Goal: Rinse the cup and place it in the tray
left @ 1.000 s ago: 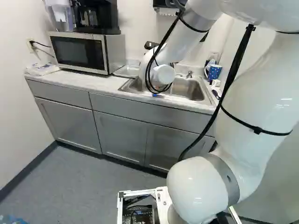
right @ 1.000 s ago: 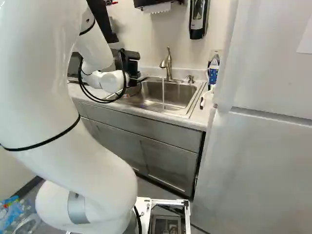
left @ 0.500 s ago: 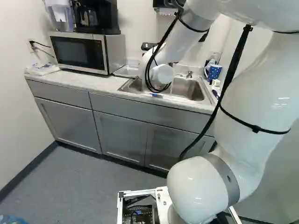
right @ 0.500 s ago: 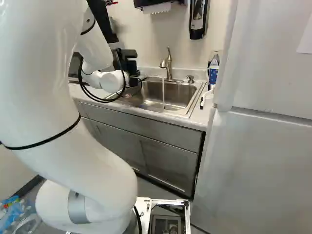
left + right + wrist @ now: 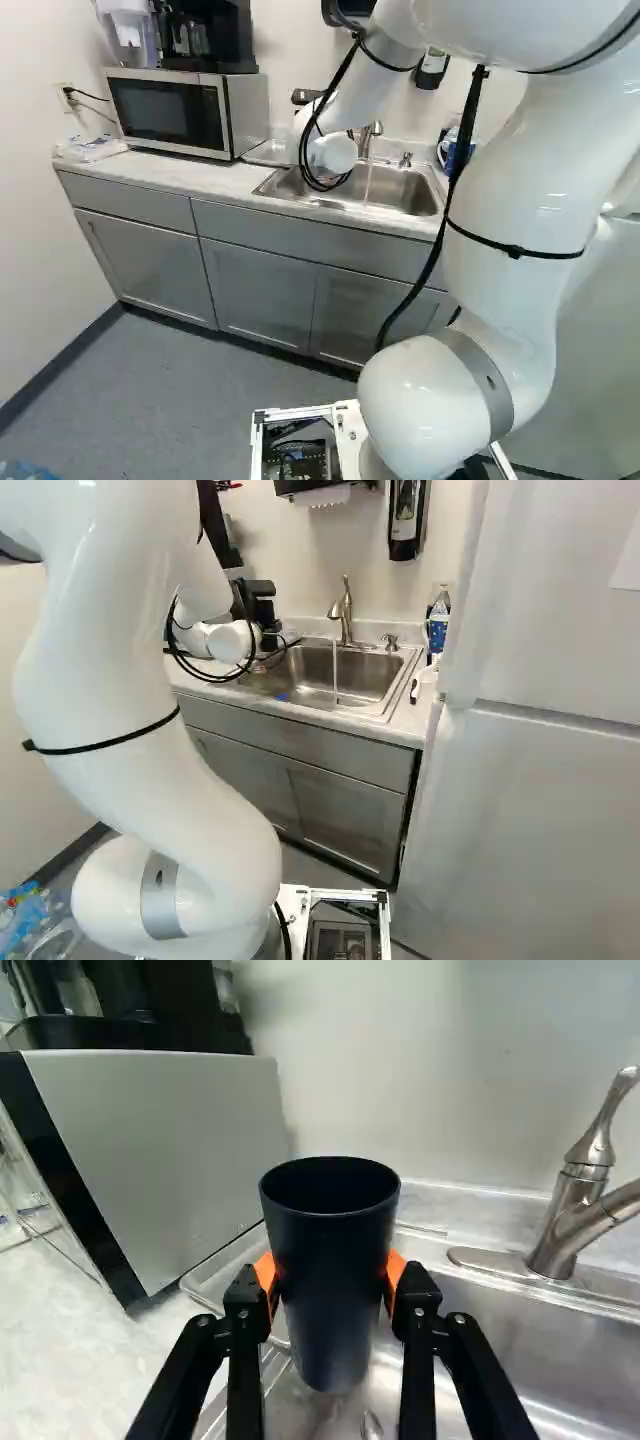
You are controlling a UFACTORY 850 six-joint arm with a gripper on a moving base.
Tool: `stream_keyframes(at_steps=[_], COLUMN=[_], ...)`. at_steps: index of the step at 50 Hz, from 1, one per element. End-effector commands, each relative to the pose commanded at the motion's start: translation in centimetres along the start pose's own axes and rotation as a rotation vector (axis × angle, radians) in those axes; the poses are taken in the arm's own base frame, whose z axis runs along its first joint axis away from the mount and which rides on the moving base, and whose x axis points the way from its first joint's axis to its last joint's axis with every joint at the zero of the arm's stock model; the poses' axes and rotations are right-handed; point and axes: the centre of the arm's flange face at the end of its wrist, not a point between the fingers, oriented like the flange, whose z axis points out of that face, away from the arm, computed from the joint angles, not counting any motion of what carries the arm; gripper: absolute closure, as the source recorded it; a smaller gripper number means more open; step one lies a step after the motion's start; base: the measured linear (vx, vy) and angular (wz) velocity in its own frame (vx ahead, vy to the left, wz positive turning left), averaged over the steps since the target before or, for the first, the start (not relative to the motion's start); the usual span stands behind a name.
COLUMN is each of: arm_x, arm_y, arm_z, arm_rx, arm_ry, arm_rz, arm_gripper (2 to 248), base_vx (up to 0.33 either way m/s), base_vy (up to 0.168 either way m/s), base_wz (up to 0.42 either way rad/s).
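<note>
Wrist view: the hand pinches a dark cup between its two orange pads, open top up. Past it, a shiny tray sits by the big sink. Thin water runs from the tap. The microwave stands beside the tray on the counter.

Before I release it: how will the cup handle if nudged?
The cup narrows toward its base, so probably tips easily. Its smooth wall looks slippery, more so if wet. The rim is round with orange pads gripping both sides, suggesting it's fairly stiff.
</note>
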Motion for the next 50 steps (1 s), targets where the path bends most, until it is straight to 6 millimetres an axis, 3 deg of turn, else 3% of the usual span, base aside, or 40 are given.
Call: stream_keyframes(at_steps=[29,50], arm_x=[0.3,-1.9], arm_y=[-2.1,-2.1], arm_z=[5.8,10.4], arm_rx=[0.029,0.023], arm_ry=[0.062,0.049], arm_rz=[0.0,-0.001], arm_gripper=[127,127], base_vx=[0.0,0.0], base_vy=[0.0,0.0], base_wz=[0.0,0.0])
